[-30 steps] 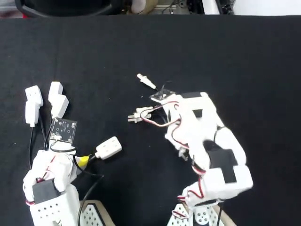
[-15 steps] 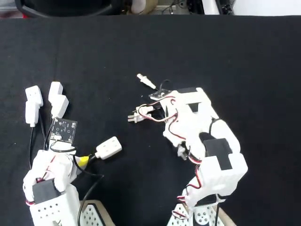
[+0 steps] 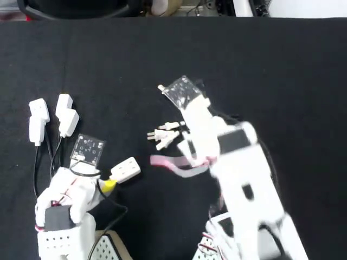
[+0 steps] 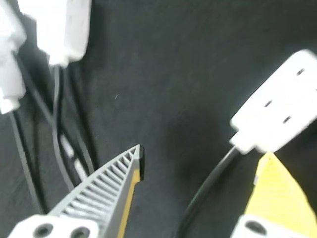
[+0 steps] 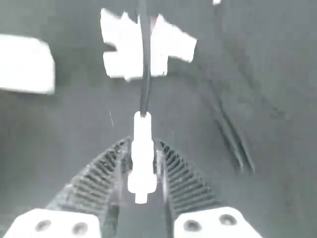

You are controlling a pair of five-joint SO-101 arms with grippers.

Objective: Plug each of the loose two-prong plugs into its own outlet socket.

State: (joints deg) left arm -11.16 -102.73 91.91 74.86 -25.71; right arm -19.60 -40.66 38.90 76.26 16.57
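Note:
My right gripper is shut on a white two-prong plug, which stands lengthwise between the ribbed fingers; a thin dark line runs on from its far end. In the high view the right arm stretches over the table's middle. Three loose plugs lie beside it and another plug peeks out at its tip. My left gripper is open, and the black cord of a white outlet socket runs between its fingers. That socket lies just past the yellow finger.
Several more white sockets with black cords lie at the left edge of the black cloth. Four of them, sockets, appear in the left wrist view. Blurred white blocks lie ahead of the right gripper.
The right arm has swung up and toward the far side, its wrist board now near the far plug. The left wrist has shifted slightly to the right.

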